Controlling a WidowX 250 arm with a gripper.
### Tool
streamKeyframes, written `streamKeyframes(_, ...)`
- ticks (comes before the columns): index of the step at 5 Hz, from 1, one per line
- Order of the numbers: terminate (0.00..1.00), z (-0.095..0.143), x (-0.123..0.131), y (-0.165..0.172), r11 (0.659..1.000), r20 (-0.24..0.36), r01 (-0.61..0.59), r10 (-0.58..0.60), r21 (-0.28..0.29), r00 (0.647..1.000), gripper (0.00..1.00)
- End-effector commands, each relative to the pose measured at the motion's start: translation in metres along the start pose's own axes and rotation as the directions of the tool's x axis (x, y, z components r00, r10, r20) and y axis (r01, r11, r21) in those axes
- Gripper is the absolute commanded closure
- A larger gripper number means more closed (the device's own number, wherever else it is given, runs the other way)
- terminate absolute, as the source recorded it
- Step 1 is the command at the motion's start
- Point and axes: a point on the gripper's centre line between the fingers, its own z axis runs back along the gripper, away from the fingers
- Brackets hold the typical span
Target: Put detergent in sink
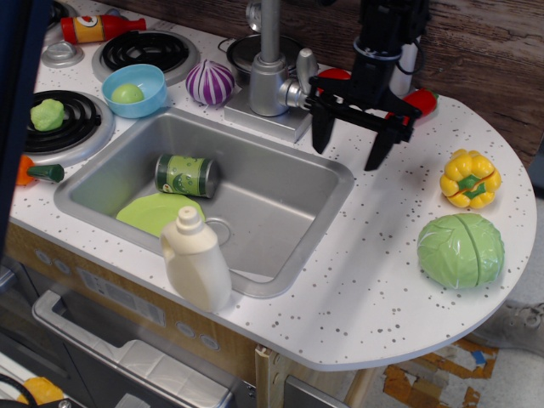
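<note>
Detergent bottle [195, 263] upright on surface at sink's [280, 272] near rim, probably overhanging it, well apart down-left from empty wide-spread hand [350, 142] beside faucet [270, 64].

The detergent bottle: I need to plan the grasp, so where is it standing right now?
The detergent bottle stands upright on the front rim of the sink, near the camera, just in front of the green plate lying in the basin.

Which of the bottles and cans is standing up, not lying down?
The cream detergent bottle on the sink's front rim stands upright. The green can lies sideways in the sink, and the red ketchup bottle lies by the burners.
</note>
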Motion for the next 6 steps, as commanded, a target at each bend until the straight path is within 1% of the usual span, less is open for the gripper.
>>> streamKeyframes(1, 0.0, 0.04, -0.017, 0.042, 0.978, 0.047, -0.203, 0.201, 0.045, 0.979, 0.0)
streamKeyframes(2, 0.0, 0.059, -0.046, 0.059, 0.931, 0.019, -0.329, 0.33, 0.158, 0.944, 0.0)
streamKeyframes(3, 0.0, 0.073, -0.076, 0.075, 0.856, 0.04, -0.459, 0.463, 0.237, 0.885, 0.0)
streamKeyframes(4, 0.0, 0.075, -0.108, 0.084, 0.736, 0.104, -0.623, 0.621, 0.265, 0.777, 0.0)
streamKeyframes(5, 0.0, 0.078, -0.13, 0.083, 0.643, 0.111, -0.726, 0.725, 0.242, 0.679, 0.0)
streamKeyframes(6, 0.0, 0.069, -0.142, 0.077, 0.546, 0.158, -0.817, 0.804, 0.185, 0.573, 0.0)
